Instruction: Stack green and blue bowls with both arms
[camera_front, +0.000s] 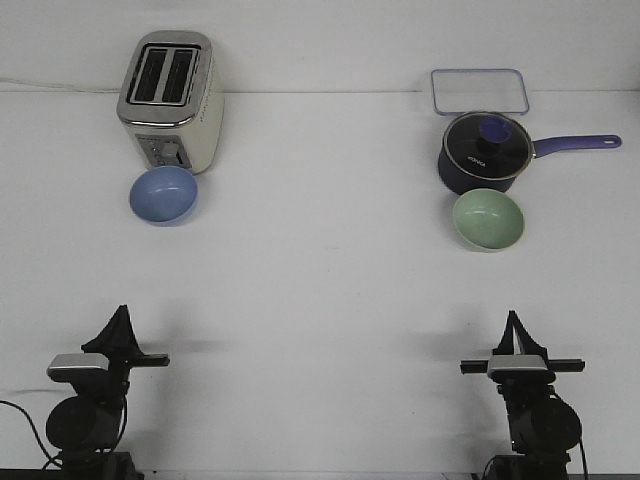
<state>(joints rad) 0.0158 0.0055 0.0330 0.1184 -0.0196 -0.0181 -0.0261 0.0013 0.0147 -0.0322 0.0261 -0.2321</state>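
- The blue bowl (163, 195) sits upright in the far-left part of the table (320, 300), touching or just in front of the toaster (168, 100), mouth up.
- The left gripper (120, 325) is parked at the near-left edge, almost straight in front of that bowl, so the left arm is clearly the nearer one for it; the reach would run forward, away from the robot.
- The green bowl (488, 219) rests upright in the far-right part, just in front of the saucepan (485, 152) with its glass lid; a clear container (480, 92) lies beyond the pan.
- The right gripper (515, 330) waits at the near-right edge, roughly in line with the green bowl, so that arm suits it.
- Both bowls are round, so no long axis matters; the rims are the likely grasp.
- Both grippers hold nothing and touch nothing; both are shut.
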